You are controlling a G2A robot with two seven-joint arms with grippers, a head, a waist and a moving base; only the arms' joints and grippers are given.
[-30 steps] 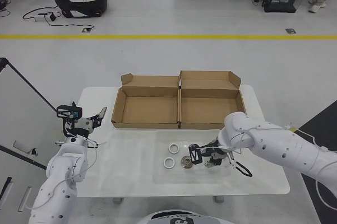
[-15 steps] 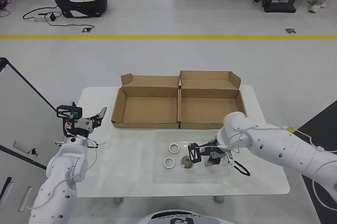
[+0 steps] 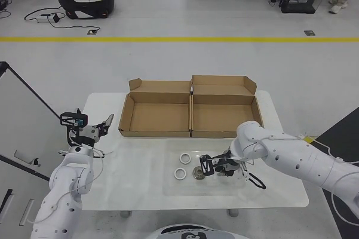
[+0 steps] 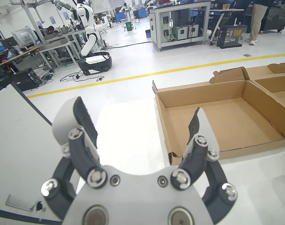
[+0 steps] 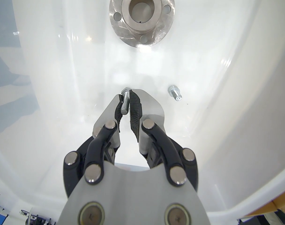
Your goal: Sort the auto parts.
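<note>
My right gripper (image 5: 126,101) is shut on a silver bolt (image 5: 124,103) just above the floor of a white tray (image 5: 226,47). Past the fingertips lies a round metal flange (image 5: 141,12) with a raised hub. A shorter bolt (image 5: 175,93) lies loose beside the gripper. In the top view the right gripper (image 3: 208,165) sits next to the flange (image 3: 198,173), with two white rings (image 3: 184,158) (image 3: 180,173) nearby. My left gripper (image 4: 140,122) is open and holds nothing, raised at the table's left end (image 3: 105,124).
Two open cardboard boxes stand side by side at the back of the table, one left (image 3: 155,113) and one right (image 3: 223,110). The left box (image 4: 222,118) has nothing inside. A slanted white board (image 3: 18,113) stands off the table's left side.
The right gripper has sunk slightly while closing. The left arm has not moved.
</note>
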